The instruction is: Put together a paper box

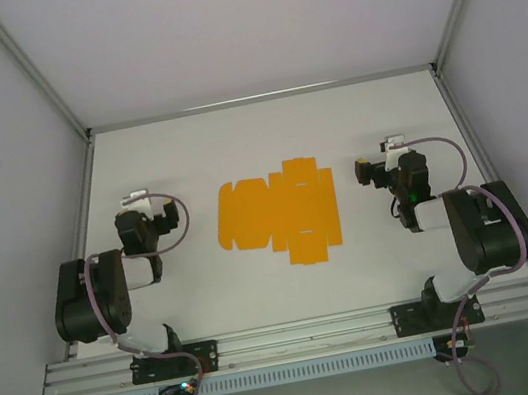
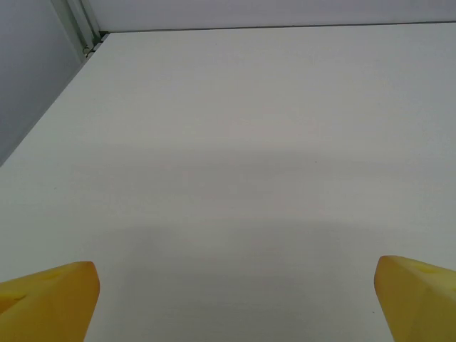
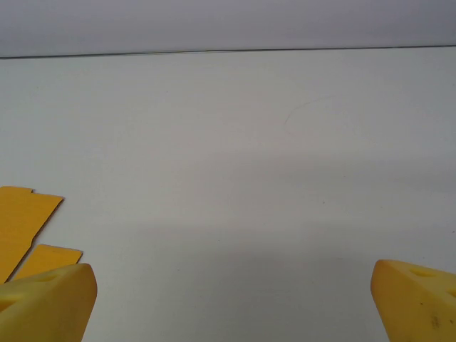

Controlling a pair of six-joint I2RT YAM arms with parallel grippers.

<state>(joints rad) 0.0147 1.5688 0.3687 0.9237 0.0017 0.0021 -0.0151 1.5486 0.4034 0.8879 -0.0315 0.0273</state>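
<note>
L gripper (image 2: 235, 303): you had jaws spread wide, nothing held/touched; left of paper box (image 1: 277, 214), well apart.
R gripper (image 3: 234, 303): jaws wide too, empty; right of box, near its flaps.
Paper box: flat die-cut sheet, lay on table (image 1: 234, 142) btwn both grippers.

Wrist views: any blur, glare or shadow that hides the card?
Top external: even light, no glare, paper box crisp on the table. Left wrist: left gripper fingertips soft, faint broad shadow ahead. Right wrist: right gripper fingertips soft too, box flaps at the left edge clear.
</note>
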